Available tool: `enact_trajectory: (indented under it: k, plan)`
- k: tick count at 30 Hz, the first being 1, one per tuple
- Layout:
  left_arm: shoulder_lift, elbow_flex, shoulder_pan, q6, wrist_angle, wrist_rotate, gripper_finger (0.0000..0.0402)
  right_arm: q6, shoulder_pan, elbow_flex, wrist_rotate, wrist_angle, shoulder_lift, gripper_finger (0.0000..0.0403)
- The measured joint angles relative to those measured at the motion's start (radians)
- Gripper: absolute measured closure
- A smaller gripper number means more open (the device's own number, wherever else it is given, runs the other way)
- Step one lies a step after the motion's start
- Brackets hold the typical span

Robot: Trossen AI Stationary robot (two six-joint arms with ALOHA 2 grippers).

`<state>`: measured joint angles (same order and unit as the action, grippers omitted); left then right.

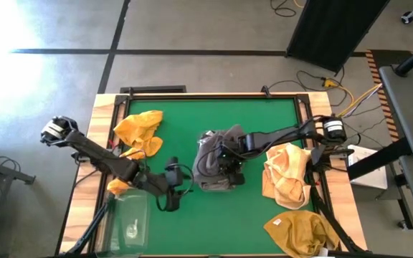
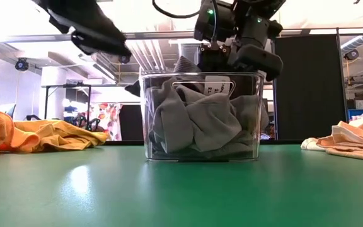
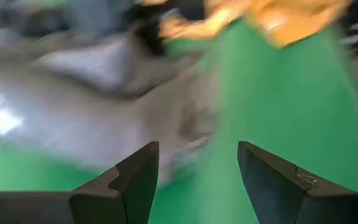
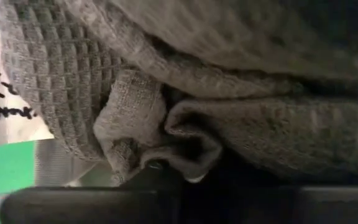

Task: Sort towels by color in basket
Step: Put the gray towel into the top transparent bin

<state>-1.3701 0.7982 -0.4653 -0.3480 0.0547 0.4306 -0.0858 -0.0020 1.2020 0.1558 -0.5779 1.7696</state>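
Observation:
A clear basket [image 2: 252,129] stands at the table's middle, filled with crumpled dark grey towels [image 2: 194,123]. My right gripper [image 1: 226,162] reaches in from the right and hangs right over the basket's top [image 2: 216,60]; its wrist view is filled with grey waffle-weave cloth [image 4: 229,93]. My left gripper [image 1: 172,192] hovers open near the basket's left side, with nothing between its fingers [image 3: 197,152]. Mustard-yellow towels lie loose on the table at the far left [image 1: 140,130] and at the near right [image 1: 300,231], and a peach-orange one at the right.
A second clear container [image 1: 131,218] stands at the near left corner, close under my left arm. A white handwritten label [image 2: 218,85] sits on the middle basket. Bare green table [image 1: 214,226] lies in front of the basket.

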Motion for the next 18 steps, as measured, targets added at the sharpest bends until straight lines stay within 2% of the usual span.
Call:
enact_trajectory:
  k: [3,9,12,18]
  plan:
    - [0.014,-0.056,0.024,0.061,-0.136,-0.033,0.0198,-0.004,0.007,0.032,-0.019,-0.036,-0.024,0.0288]
    - [0.035,-0.081,0.100,0.090,-0.268,-0.039,0.0198,-0.026,0.027,0.151,-0.057,-0.228,-0.099,0.0226]
    - [0.064,-0.063,0.115,0.151,-0.269,-0.072,0.0198,-0.010,0.041,0.184,-0.058,-0.330,-0.144,0.0208]
    - [0.129,-0.056,0.124,0.219,-0.230,-0.074,0.0198,0.093,0.046,0.157,-0.061,-0.479,-0.247,0.0191]
